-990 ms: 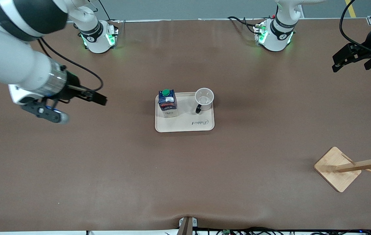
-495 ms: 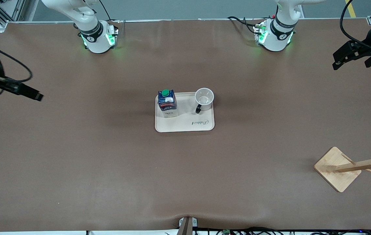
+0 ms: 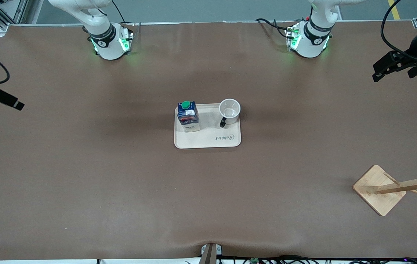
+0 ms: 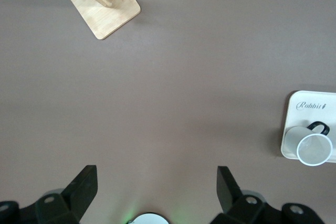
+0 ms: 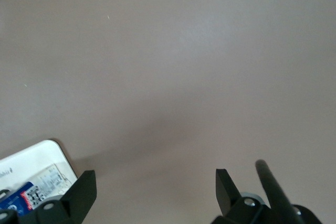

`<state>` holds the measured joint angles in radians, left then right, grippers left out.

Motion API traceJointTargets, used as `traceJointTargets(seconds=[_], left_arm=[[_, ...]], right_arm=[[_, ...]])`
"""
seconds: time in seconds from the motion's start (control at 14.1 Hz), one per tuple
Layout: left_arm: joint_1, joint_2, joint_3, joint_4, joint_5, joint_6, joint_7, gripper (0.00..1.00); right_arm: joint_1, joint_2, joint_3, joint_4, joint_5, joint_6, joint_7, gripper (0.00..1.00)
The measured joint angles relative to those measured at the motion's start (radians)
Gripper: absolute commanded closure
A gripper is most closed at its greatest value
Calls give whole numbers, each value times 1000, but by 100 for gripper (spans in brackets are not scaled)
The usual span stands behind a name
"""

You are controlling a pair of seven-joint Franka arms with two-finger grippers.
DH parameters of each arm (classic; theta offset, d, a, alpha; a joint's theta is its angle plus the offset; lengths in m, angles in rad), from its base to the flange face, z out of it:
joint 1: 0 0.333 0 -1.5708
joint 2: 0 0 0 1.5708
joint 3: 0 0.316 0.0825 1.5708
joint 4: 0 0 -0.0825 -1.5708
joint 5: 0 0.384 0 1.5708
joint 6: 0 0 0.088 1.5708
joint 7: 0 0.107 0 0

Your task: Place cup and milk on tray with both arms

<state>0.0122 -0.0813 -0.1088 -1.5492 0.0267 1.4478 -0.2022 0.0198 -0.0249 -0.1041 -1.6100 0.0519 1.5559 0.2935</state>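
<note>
The cream tray [image 3: 208, 141] lies in the middle of the table. The dark-blue milk carton [image 3: 188, 116] with a green cap stands upright on its end toward the right arm. The white cup [image 3: 229, 109] stands upright on its other end, at the tray's edge. My left gripper [image 3: 377, 72] is open and empty, up over the left arm's end of the table. My right gripper [image 3: 15, 105] is open and empty over the right arm's end. The left wrist view shows the left gripper [image 4: 156, 182], the cup [image 4: 314, 148] and the tray [image 4: 307, 106]. The right wrist view shows the right gripper [image 5: 155, 187], the tray corner [image 5: 37, 158] and the milk [image 5: 23, 196].
A wooden mug rack [image 3: 379, 190] with pegs stands toward the left arm's end, nearer the front camera than the tray; its base shows in the left wrist view [image 4: 105, 3]. The two arm bases [image 3: 109, 42] [image 3: 309, 38] glow green at the table's back edge.
My right arm has pulled away from the tray toward its end of the table and now shows only at the view's edge. The left gripper has hardly moved.
</note>
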Motion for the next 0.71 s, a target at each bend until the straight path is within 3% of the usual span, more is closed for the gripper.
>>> traceJointTargets(seconds=[0.14,0.35,0.71], left_arm=[[-1,0,-3,0,0,-2,-13,0],[-1,-1,-17,0,0,-4,-17,0],[-1,-3,-17,2,0,-5,-17,0]], right_arm=[[3,-37,7,-32,-47,15,-1,0],[42,-41,17,0,-135,6,1,0],[46,-38,13,57,-122,-18,3,0]])
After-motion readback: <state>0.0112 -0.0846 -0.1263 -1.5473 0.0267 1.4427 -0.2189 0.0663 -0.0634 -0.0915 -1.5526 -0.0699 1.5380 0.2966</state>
